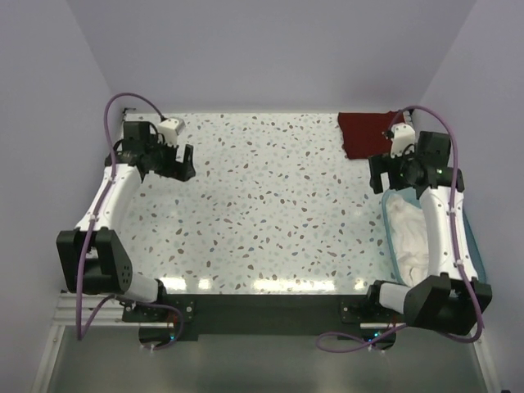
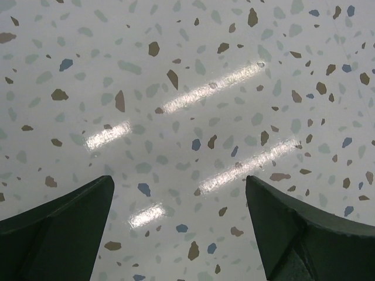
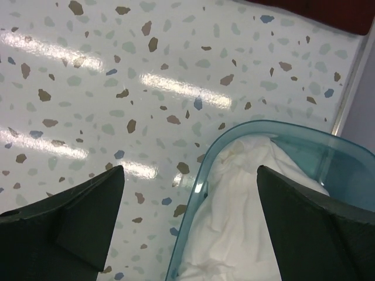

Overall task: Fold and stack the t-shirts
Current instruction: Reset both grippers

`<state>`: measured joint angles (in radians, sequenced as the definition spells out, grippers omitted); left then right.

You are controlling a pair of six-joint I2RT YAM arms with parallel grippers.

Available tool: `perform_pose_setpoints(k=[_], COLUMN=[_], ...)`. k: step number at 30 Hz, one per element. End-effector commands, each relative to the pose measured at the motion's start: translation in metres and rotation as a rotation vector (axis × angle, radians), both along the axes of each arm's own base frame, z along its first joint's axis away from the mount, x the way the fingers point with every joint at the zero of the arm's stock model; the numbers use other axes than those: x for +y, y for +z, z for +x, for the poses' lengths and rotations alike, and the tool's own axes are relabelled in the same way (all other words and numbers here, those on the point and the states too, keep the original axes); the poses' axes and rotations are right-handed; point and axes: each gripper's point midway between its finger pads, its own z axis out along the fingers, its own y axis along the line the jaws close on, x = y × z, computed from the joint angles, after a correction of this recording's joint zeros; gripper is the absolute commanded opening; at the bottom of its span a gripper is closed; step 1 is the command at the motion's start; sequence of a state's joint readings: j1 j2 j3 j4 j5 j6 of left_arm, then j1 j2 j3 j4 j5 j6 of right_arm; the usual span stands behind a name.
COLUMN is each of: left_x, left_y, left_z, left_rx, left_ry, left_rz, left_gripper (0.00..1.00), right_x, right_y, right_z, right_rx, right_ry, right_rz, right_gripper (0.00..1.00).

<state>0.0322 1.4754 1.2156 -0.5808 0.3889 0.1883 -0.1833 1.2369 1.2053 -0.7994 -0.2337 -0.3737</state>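
A maroon t-shirt (image 1: 366,131) lies folded at the far right corner of the table; its edge shows in the right wrist view (image 3: 328,13). A white t-shirt (image 1: 408,233) lies crumpled in the light blue tub (image 1: 390,246) at the right edge, also in the right wrist view (image 3: 246,216). My right gripper (image 1: 379,176) is open and empty, above the tub's far rim (image 3: 234,137). My left gripper (image 1: 184,164) is open and empty over bare table at the far left (image 2: 179,187).
The speckled white table (image 1: 270,205) lies between the arms. Walls stand close on the left, back and right. The right arm lies over the tub. A metal table edge (image 3: 351,93) runs beside the right wall.
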Motion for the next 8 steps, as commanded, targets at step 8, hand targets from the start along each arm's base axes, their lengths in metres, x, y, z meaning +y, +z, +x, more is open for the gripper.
perform_pose_setpoints(k=[8], left_x=[0.007], left_y=[0.036], left_z=[-0.007], left_rx=[-0.157], left_ry=[0.009], left_rz=[0.05], left_gripper=[1.0], right_x=[0.034], right_y=[0.036], right_z=[-0.005], right_rx=[-0.097], right_ry=[0.055], right_rz=[0.147], right_gripper=[0.99])
